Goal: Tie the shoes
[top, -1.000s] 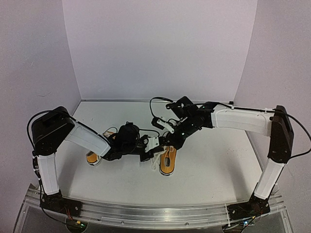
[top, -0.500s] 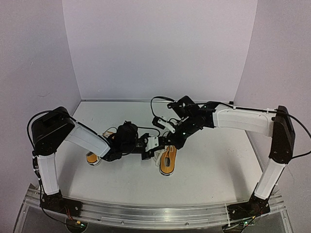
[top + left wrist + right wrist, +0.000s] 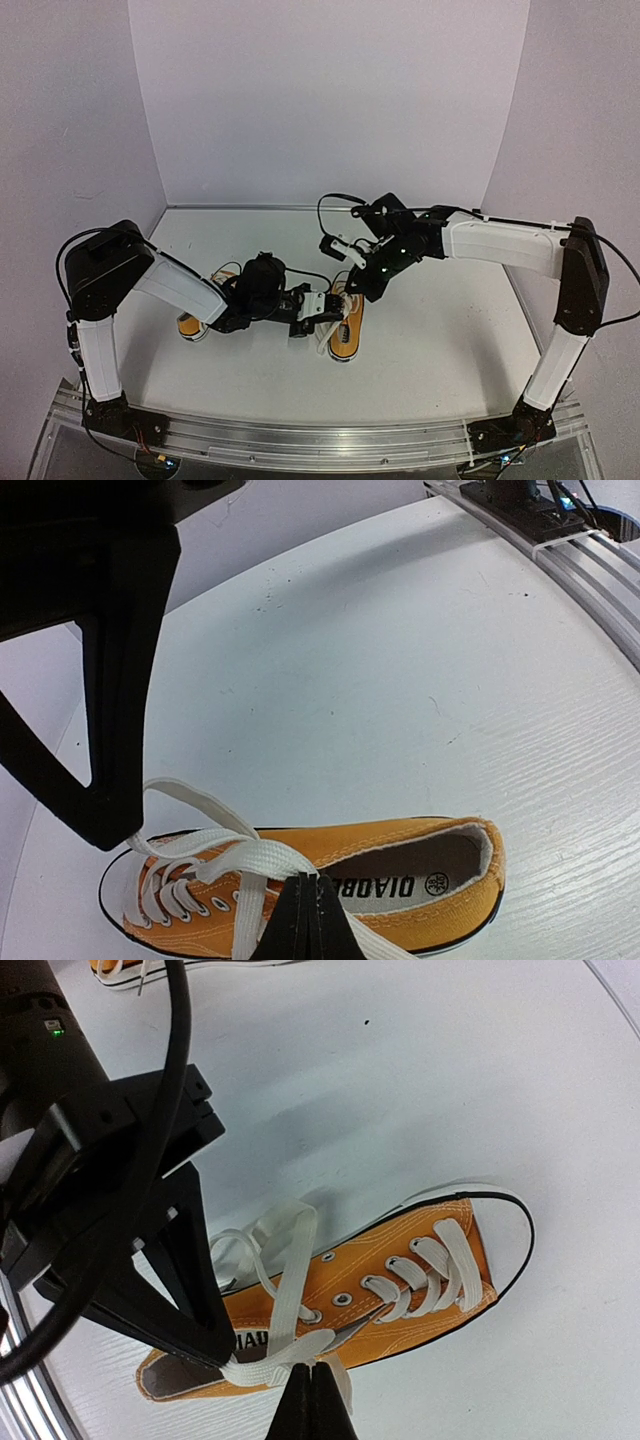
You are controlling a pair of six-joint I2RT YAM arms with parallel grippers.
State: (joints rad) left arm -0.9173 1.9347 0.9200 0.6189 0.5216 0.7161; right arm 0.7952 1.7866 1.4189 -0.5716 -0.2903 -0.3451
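Left sneaker (image 3: 188, 326) sits left on the desk (image 3: 450, 330), partly hidden. Left gripper (image 3: 308, 905) and right gripper (image 3: 312, 1395) are both clamped on the white laces (image 3: 285, 1280) of the centre sneaker (image 3: 345, 335). Laces look limp and probably slippery, and the shoe looks light: hold mid-lace, pull gently.
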